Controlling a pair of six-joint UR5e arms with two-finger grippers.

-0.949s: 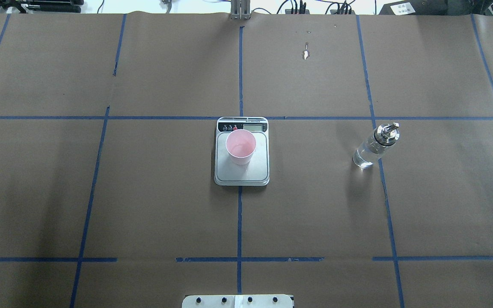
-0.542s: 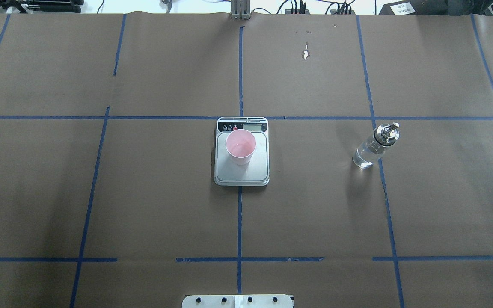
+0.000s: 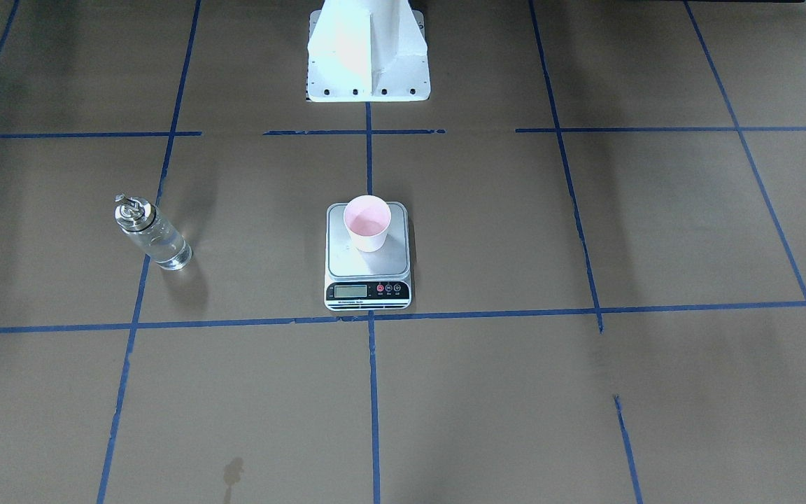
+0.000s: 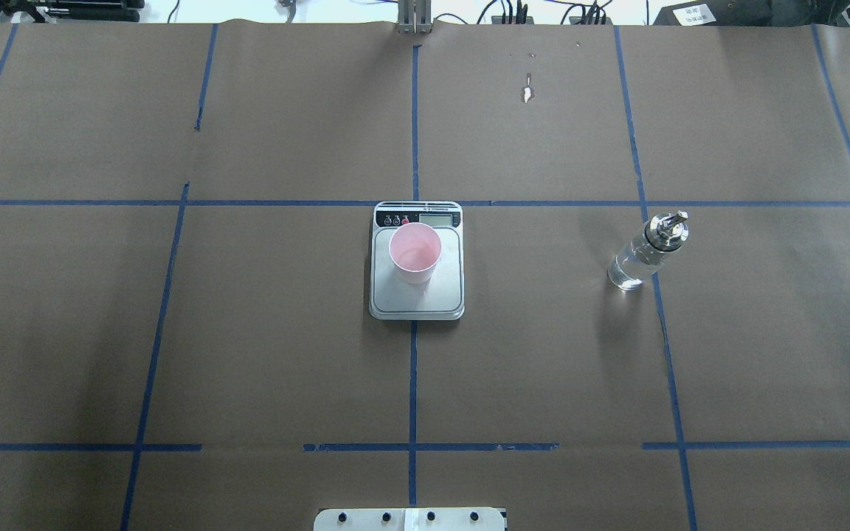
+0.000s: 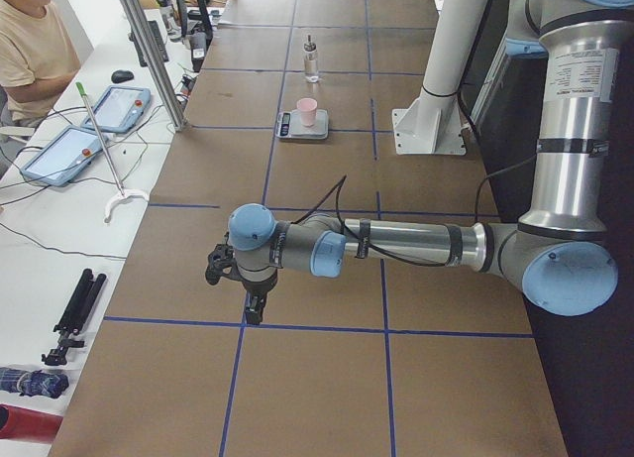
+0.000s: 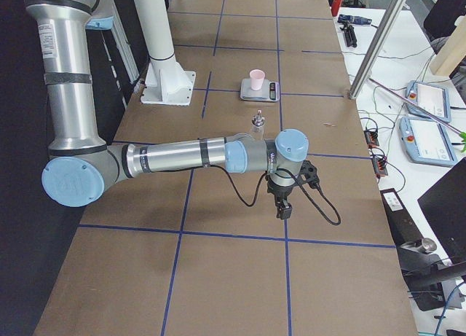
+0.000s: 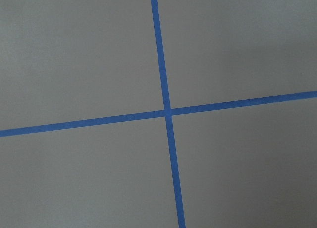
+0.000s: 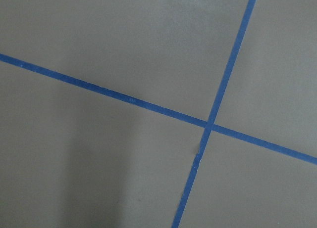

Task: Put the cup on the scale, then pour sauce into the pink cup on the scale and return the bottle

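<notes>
The pale pink cup (image 4: pixel 415 253) stands upright on the silver scale (image 4: pixel 440 299) at the table's middle; it also shows in the front view (image 3: pixel 367 222) on the scale (image 3: pixel 347 262). The clear glass bottle (image 4: pixel 643 254) with its silver spout cap stands upright to the right, apart from the scale, with clear sauce inside (image 3: pixel 158 241). My left gripper (image 5: pixel 253 313) hangs over the table far from them, at the left end. My right gripper (image 6: pixel 282 212) hangs at the right end. I cannot tell whether either is open or shut. Both wrist views show only brown paper and blue tape.
Blue tape lines (image 4: pixel 413 369) grid the brown paper. The white robot pedestal (image 3: pixel 368 56) stands behind the scale. A seated person (image 5: pixel 30 51) and tablets (image 5: pixel 117 108) are beside the table's far side. Cables and gear line that edge (image 6: pixel 378 143).
</notes>
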